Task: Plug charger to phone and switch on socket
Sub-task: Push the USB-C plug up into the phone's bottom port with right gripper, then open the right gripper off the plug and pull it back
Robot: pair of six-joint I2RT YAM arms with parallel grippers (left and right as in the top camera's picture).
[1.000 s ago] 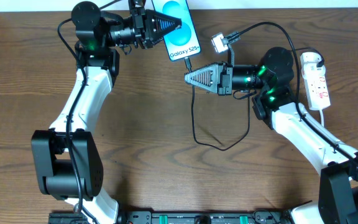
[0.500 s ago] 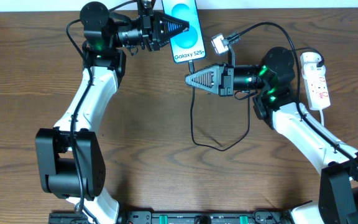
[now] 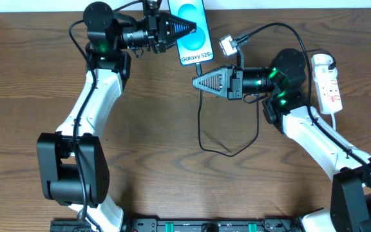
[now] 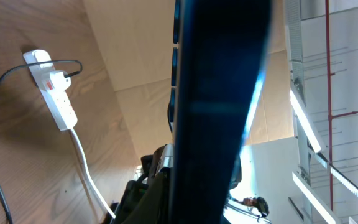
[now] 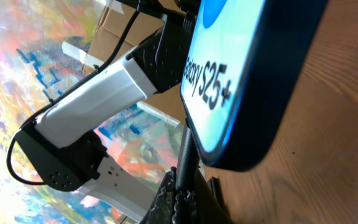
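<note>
Overhead: I get even, bright light on the desk (image 3: 160,174); faint shadows.
Left wrist: the phone (image 4: 219,93) is a dark, blurred bar; bright strip lights (image 4: 303,118) at right.
Right wrist: the phone glows bright; its near edge looks soft.

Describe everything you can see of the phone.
The phone is a slim slab with a dark frame and a lit blue-cyan screen showing a round shape and black "Galaxy S25+" text. It faces screen-up, slightly askew, at the far edge of the wooden table. The left claw is shut on one long edge. The charger cable, pinched in the right claw, runs up to its bottom edge; whether the plug is seated cannot be told.
</note>
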